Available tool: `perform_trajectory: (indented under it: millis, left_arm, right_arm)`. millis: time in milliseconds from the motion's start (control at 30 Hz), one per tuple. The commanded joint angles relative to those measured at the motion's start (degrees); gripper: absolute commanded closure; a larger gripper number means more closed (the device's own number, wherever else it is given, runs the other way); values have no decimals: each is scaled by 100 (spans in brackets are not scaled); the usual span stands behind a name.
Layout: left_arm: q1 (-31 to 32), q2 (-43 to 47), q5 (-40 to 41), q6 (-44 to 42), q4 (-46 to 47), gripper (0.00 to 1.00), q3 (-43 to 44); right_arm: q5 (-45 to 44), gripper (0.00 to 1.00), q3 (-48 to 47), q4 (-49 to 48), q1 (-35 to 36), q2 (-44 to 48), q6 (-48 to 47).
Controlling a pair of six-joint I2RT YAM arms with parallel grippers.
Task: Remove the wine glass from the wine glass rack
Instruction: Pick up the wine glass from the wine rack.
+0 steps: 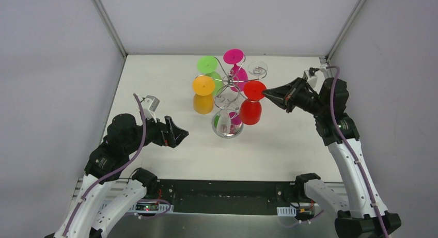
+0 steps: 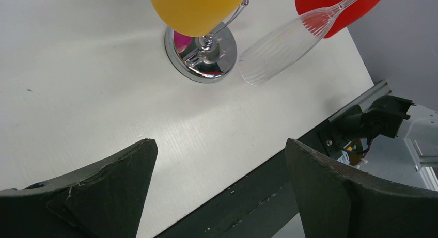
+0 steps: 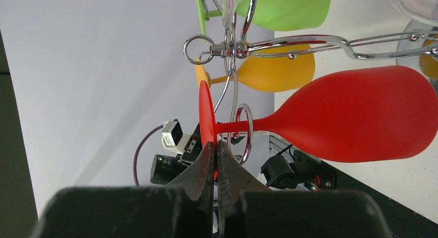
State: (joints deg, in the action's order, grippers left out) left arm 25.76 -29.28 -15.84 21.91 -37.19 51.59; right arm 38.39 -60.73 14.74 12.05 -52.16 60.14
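Edgewise, right pincer on wine glass

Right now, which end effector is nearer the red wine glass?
Right. The right end effector pinches the red wine glass at its foot; the left end effector is open, far across the rack.

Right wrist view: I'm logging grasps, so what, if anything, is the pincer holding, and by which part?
The right pincer is shut on the red wine glass, pinching the edge of its flat round foot.
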Motion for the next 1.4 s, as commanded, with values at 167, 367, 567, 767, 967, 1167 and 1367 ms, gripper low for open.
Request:
perform_trajectory:
  millis: [167, 367, 567, 767, 967, 1167, 1367]
  left_arm:
    - [-36, 48, 114, 47, 174, 0, -14]
    - [-36, 43, 110, 50, 177, 1, -9]
    - [-35, 32, 98, 67, 177, 0, -9]
    - [-36, -2, 81, 85, 176, 0, -5]
    - [-35, 18, 109, 85, 177, 0, -39]
    - [-36, 37, 113, 85, 186, 0, -62]
    - [-31, 52, 122, 81, 186, 0, -92]
  right_arm:
    - [117, 100, -24, 95, 32, 328, -19]
    - [136, 100, 69, 190, 33, 498, 15]
    - [140, 100, 168, 123, 35, 582, 136]
    - [74, 100, 185, -147, 71, 456, 326]
    - [-62, 100, 228, -412, 219, 259, 466]
    - [-311, 100, 116, -493, 333, 125, 503]
    - [-639, 100, 74, -492, 329, 74, 554]
